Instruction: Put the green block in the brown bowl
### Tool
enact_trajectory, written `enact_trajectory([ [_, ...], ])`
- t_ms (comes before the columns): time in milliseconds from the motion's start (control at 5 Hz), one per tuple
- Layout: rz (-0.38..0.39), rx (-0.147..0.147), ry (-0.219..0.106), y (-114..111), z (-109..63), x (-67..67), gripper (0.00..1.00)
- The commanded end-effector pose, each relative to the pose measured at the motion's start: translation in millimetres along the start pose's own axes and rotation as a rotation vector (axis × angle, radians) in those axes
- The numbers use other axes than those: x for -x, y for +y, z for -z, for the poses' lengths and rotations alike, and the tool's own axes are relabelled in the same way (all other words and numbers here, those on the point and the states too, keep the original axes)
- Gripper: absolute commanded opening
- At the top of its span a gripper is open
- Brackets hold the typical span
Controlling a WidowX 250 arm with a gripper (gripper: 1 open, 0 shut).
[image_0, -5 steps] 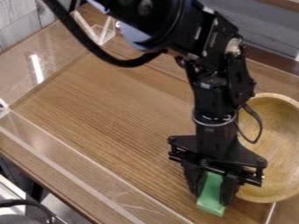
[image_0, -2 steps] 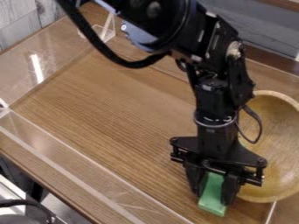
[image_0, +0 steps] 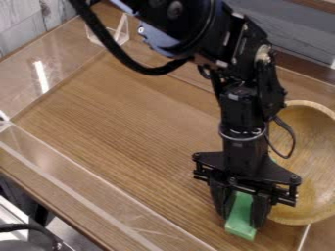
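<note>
The green block [image_0: 244, 222] lies near the table's front edge, at the lower right of the camera view. My gripper [image_0: 245, 208] points steeply down and is shut on the block's upper end, one black finger on each side. The block's lower end still shows below the fingers; I cannot tell whether it rests on the wood. The brown bowl [image_0: 314, 147] is a light tan wooden dish just to the right of the gripper, partly cut off by the frame's right edge and partly hidden by the arm.
The wooden tabletop [image_0: 118, 127] is fenced by low clear plastic walls [image_0: 53, 162] along the front and left. Black cables [image_0: 112, 49] loop from the arm at the top. A dark object sits at the bottom left corner.
The gripper and block have shifted very slightly to the right and up in the picture; the bowl has also shifted slightly up, and the upper arm and its cable have moved to the right.
</note>
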State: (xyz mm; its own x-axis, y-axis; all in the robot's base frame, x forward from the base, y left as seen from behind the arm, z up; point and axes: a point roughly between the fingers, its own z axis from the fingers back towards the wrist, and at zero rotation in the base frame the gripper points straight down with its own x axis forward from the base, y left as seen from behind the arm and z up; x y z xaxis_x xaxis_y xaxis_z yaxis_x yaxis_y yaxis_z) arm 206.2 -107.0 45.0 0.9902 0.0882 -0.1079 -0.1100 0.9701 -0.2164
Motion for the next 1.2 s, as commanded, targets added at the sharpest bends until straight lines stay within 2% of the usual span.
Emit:
enact_trajectory([
  [0, 0.002, 0.025, -0.049, -5.4, -10.4, -12.3, 0.00],
  [1000, 0.003, 0.040, -0.045, -7.5, -10.6, -13.7, 0.00],
])
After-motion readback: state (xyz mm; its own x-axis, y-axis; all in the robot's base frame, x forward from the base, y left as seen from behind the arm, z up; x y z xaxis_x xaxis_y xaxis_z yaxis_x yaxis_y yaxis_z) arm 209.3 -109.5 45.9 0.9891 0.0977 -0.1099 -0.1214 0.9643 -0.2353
